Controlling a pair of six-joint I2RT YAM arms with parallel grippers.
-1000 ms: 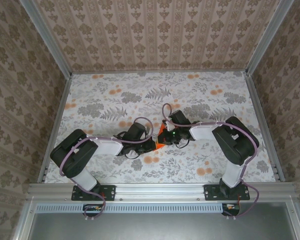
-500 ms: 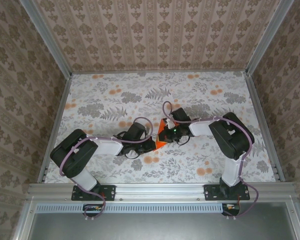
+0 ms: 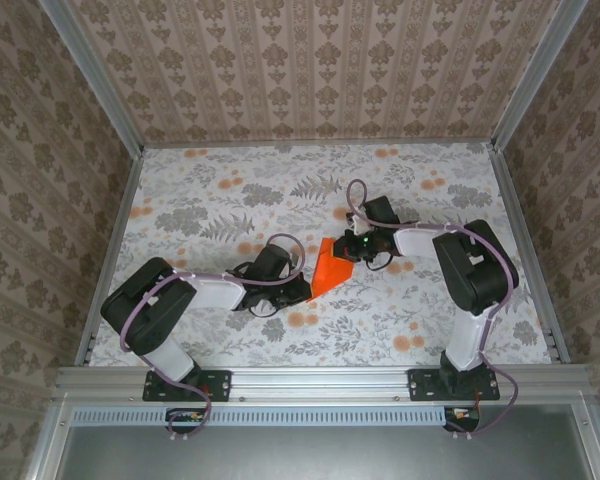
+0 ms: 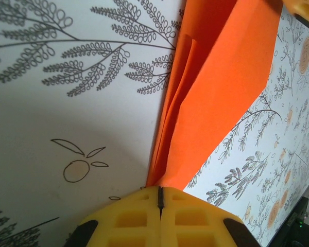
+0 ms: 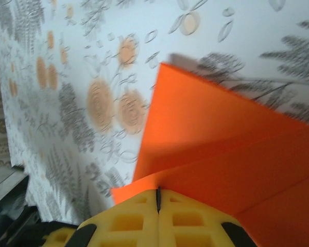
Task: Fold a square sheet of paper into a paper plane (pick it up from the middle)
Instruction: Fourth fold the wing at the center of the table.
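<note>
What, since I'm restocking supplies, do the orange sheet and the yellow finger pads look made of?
Orange sheet: likely thin matte paper; it holds sharp creases, and stacked folded layers show at its edge. Yellow finger pads: probably soft foam or rubber, matte, moulded with square recesses; the look leaves that open.

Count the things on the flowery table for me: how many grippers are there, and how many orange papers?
grippers: 2, the left gripper, pinching the paper, and the right gripper, sliding shut over it
orange paper: 1, folded
total: 3
</note>
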